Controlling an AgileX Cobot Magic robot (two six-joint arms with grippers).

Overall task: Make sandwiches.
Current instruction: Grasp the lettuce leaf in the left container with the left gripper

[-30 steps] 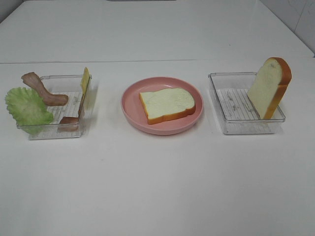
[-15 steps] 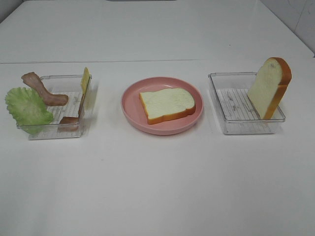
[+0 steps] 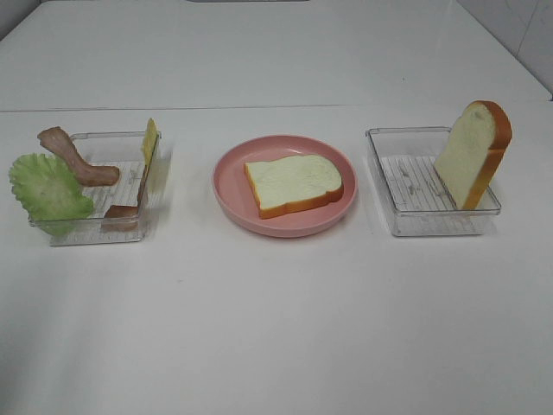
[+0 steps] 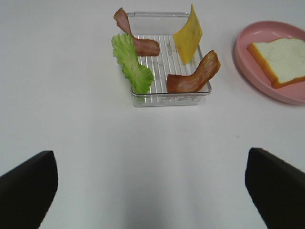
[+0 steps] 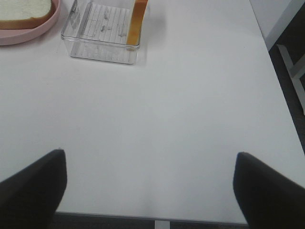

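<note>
One bread slice (image 3: 292,183) lies flat on the pink plate (image 3: 232,192) at the table's middle; it also shows in the left wrist view (image 4: 282,59). A second bread slice (image 3: 471,154) stands on edge in the right clear tray (image 3: 406,194), seen edge-on in the right wrist view (image 5: 137,15). The left clear tray (image 3: 130,186) holds a green lettuce leaf (image 3: 47,186), two bacon strips (image 4: 193,76) (image 4: 138,40) and a yellow cheese square (image 4: 188,34). My left gripper (image 4: 152,188) and right gripper (image 5: 150,186) are open, empty, near the table's front, outside the high view.
The white table's right edge (image 5: 279,95) drops to a dark floor beside the right tray. A seam (image 3: 259,108) crosses the table behind the trays.
</note>
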